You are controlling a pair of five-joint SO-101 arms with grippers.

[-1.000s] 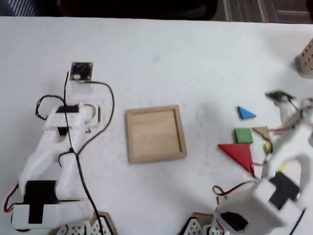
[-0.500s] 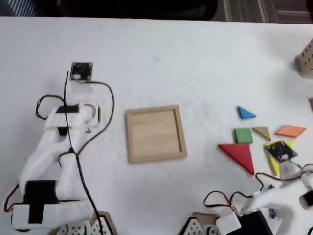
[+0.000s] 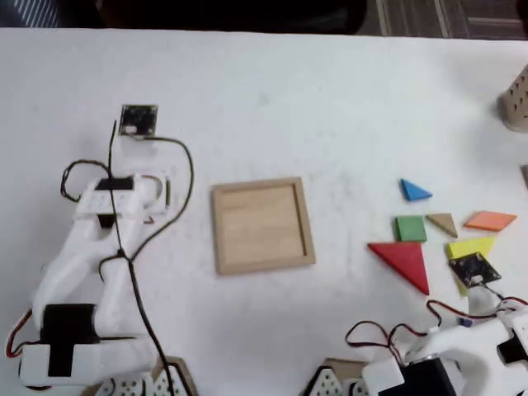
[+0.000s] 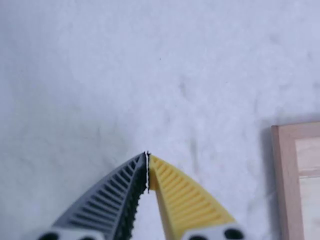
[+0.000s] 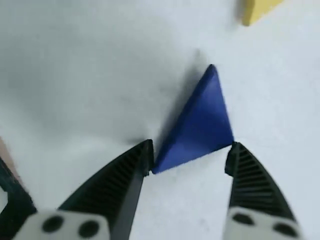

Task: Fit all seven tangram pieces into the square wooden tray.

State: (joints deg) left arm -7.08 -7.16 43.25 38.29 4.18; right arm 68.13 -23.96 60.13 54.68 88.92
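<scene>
High view puts your square wooden tray [image 3: 262, 224] at mid-table. To its right, well apart, six pieces lie loose on the white table [image 3: 330, 99]. A red triangle [image 3: 403, 261] is nearest the tray, with a green square [image 3: 410, 228] just beyond it. A tan triangle [image 3: 443, 223] sits beside the square and a light blue triangle [image 3: 415, 190] lies farther off. An orange parallelogram [image 3: 490, 220] and a yellow piece [image 3: 470, 247] are rightmost. In your right wrist view, a dark blue triangle [image 5: 197, 125] lies flat between the spread fingers of the right gripper [image 5: 190, 152]. One fingertip seems to touch a corner, though you cannot be sure. Your left gripper [image 4: 147, 165] is pressed together over the table, left of the tray.
</scene>
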